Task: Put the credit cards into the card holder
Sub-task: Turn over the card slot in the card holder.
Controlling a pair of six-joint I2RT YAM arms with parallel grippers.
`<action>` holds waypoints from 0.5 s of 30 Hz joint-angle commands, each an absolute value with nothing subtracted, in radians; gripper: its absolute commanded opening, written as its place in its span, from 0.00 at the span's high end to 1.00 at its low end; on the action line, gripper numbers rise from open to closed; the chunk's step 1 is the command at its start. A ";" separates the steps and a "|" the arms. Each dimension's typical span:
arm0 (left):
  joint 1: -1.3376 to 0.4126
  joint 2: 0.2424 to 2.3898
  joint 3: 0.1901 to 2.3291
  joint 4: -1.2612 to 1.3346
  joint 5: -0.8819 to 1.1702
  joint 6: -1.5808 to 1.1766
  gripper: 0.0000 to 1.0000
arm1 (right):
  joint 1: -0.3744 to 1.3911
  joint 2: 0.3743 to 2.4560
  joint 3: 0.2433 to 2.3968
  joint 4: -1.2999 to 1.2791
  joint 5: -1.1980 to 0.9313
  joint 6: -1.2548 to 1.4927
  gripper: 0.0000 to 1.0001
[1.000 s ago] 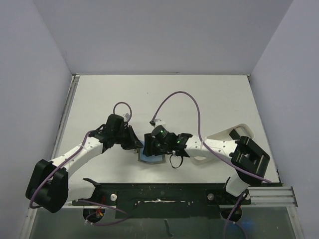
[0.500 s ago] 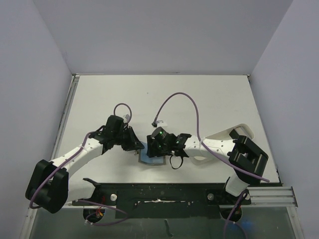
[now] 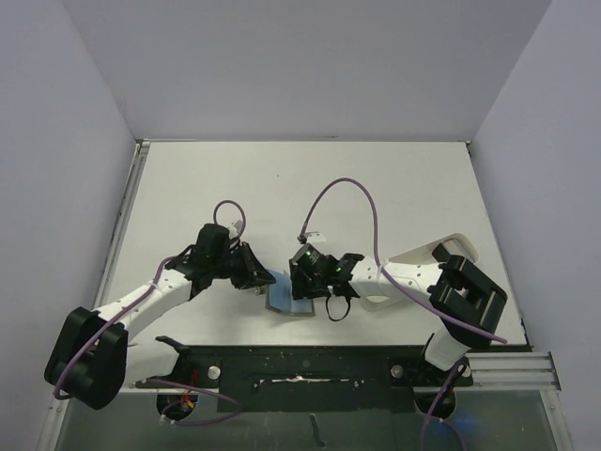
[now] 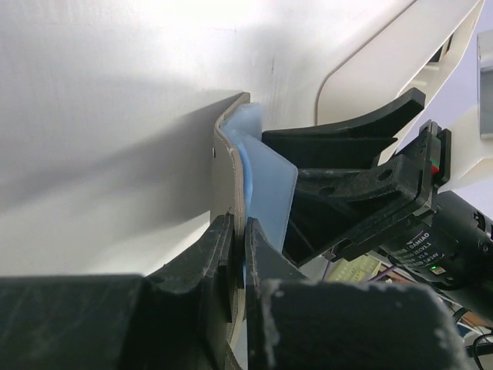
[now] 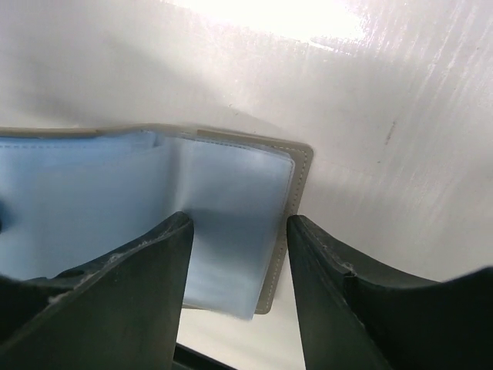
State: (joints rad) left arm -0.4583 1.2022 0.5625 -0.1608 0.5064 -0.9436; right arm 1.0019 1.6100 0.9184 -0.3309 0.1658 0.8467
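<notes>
The card holder sits open, blue lining showing, at the near middle of the table. The left gripper pinches its grey-olive cover. The right gripper stands parted astride a blue pocket. A motor label reads DAMIAO.

A white desk sits enclosed by 3 plain pale-lavender walls, evenly lit. A metal strip runs along its left edge; glare brightens its surface.
</notes>
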 commanded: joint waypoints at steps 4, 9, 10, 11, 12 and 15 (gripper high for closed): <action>-0.448 1.156 0.617 -0.178 0.449 -0.905 1.00 | 1.006 1.526 0.968 -0.394 0.172 0.837 0.47; -0.448 1.179 0.646 -0.217 0.421 -0.870 1.00 | 1.011 1.438 1.032 -0.444 0.177 0.844 0.45; -0.449 1.181 0.643 -0.214 0.418 -0.871 1.00 | 1.012 1.424 1.041 -0.444 0.179 0.844 0.45; -0.449 1.180 0.640 -0.207 0.419 -0.878 1.00 | 1.012 1.409 1.042 -0.429 0.171 0.838 0.45; -0.449 1.178 0.636 -0.195 0.424 -0.884 1.00 | 1.014 1.393 1.034 -0.397 0.155 0.827 0.45; -0.449 1.174 0.631 -0.176 0.447 -0.905 1.00 | 1.015 1.373 0.986 -0.291 0.106 0.830 0.45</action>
